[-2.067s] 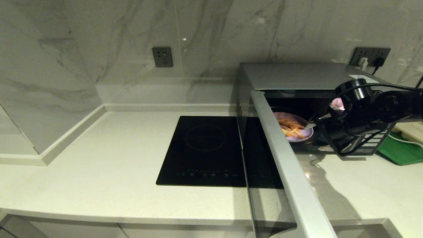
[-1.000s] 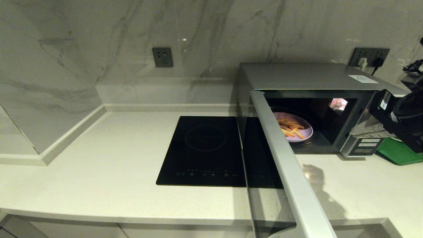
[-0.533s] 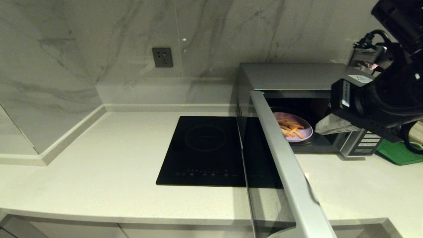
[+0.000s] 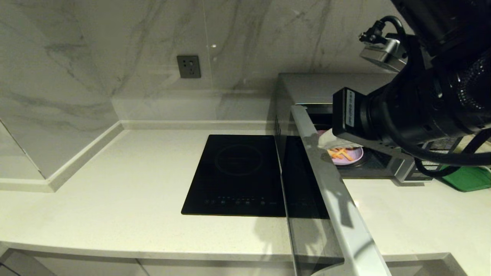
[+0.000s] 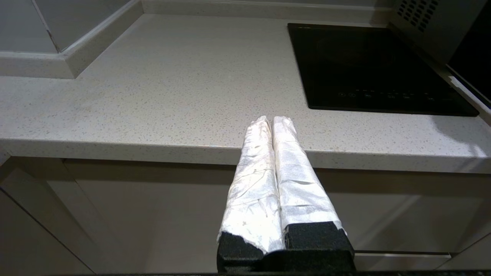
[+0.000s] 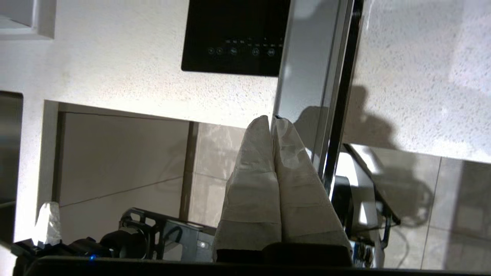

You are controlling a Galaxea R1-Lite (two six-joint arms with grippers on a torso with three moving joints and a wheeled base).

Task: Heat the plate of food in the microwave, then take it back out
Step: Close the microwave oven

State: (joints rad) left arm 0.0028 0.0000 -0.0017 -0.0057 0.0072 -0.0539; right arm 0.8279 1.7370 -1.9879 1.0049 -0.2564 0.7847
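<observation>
One arm is at work — the right gripper (image 4: 326,141), fingers pressed together and empty, has swung from beside the microwave (image 4: 345,86) to its open door (image 4: 326,184), likely to shut it on the plate of food (image 4: 347,155) inside — while the left gripper (image 5: 272,122), closed too, hangs parked off the counter edge.

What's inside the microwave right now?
Inside the microwave sits the plate of food, with orange sticks on it. The right gripper and its arm cover the rest of the inside.
</observation>
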